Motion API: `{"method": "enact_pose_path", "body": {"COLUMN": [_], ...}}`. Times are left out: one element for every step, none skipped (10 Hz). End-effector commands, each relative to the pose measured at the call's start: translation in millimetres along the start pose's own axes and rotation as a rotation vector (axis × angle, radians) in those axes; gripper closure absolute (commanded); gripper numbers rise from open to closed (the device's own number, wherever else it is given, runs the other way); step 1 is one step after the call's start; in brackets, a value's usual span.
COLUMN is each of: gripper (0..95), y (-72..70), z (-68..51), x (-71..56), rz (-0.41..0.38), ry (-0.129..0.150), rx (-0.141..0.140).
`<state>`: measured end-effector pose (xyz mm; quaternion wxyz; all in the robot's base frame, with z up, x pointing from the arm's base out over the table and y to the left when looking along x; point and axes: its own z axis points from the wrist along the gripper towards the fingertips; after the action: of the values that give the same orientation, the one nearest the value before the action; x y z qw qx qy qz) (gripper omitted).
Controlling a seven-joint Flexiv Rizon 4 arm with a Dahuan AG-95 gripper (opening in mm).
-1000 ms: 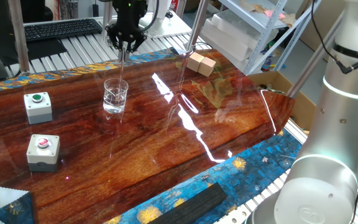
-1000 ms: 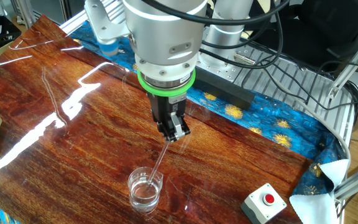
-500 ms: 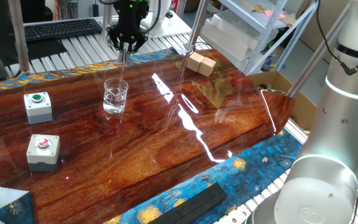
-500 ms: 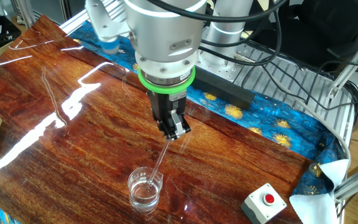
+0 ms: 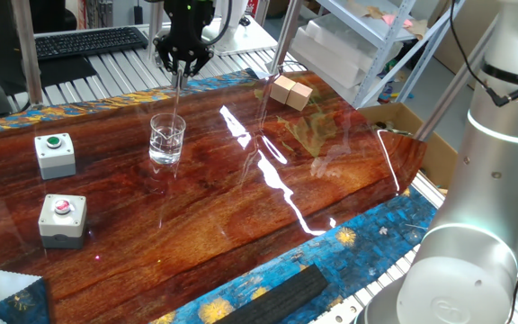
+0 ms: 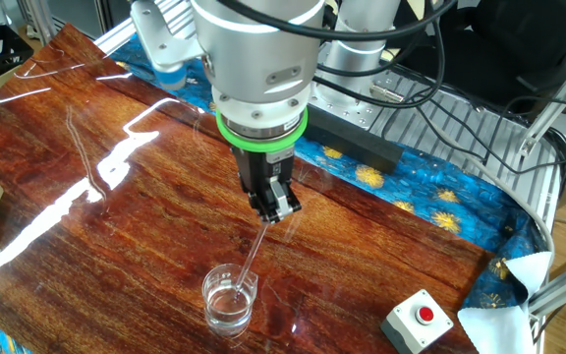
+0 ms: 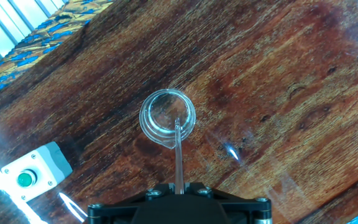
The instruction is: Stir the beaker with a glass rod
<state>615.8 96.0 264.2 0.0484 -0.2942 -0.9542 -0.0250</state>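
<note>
Well into the task, judging by the layout. Hand (image 6: 276, 209) clamped tight on the upper end of the glass rod (image 6: 251, 254), pointing straight down over the bench (image 6: 116, 236). Rod running down at a slight slant from between the fingers into the beaker (image 6: 230, 299), lower end inside the rim and apparently close to the bottom, though contact with glass or base cannot be told. Beaker upright on the wood, clear, with what looks like a little liquid in the bottom; level hard to read through the glare. In the hand view, beaker (image 7: 167, 117) directly below, rod (image 7: 178, 155) crossing the near side of the rim and ending off-centre inside the ring. From the two fixed views, hand (image 5: 181, 65) above and behind the beaker (image 5: 167, 139), rod (image 5: 177, 94) a faint pale line between them. Pick-up and insertion evidently done. Left, by this reading: circling the rod inside the glass for as long as needed, then lifting out clear of the rim and setting the rod down. Green button box (image 5: 55, 154) and red button box (image 5: 63, 219) well apart from the beaker, no obstacle to the stirring.
</note>
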Motion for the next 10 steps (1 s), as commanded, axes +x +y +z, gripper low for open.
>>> {"method": "enact_pose_path", "body": {"gripper": [95.0, 95.0, 95.0, 95.0, 95.0, 95.0, 95.0, 95.0, 95.0, 95.0], "y": [0.3, 0.3, 4.2, 7.9, 11.3, 13.6, 17.4, 21.2, 22.5, 24.1], "z": [0.1, 0.1, 2.2, 3.9, 5.0, 5.7, 7.0, 8.2, 8.0, 7.1], "x": [0.3, 0.3, -1.7, -4.7, -8.9, -12.2, -16.9, -22.4, -25.3, -33.3], "rz": [-0.002, 0.003, 0.03, 0.037, 0.042, 0.048, 0.058, 0.072, 0.072, 0.062], "ry": [0.003, 0.006, 0.013, 0.015, 0.019, 0.024, 0.035, 0.051, 0.056, 0.054], "rx": [-0.004, -0.007, -0.007, -0.005, -0.004, -0.007, -0.008, -0.016, -0.016, -0.01]}}
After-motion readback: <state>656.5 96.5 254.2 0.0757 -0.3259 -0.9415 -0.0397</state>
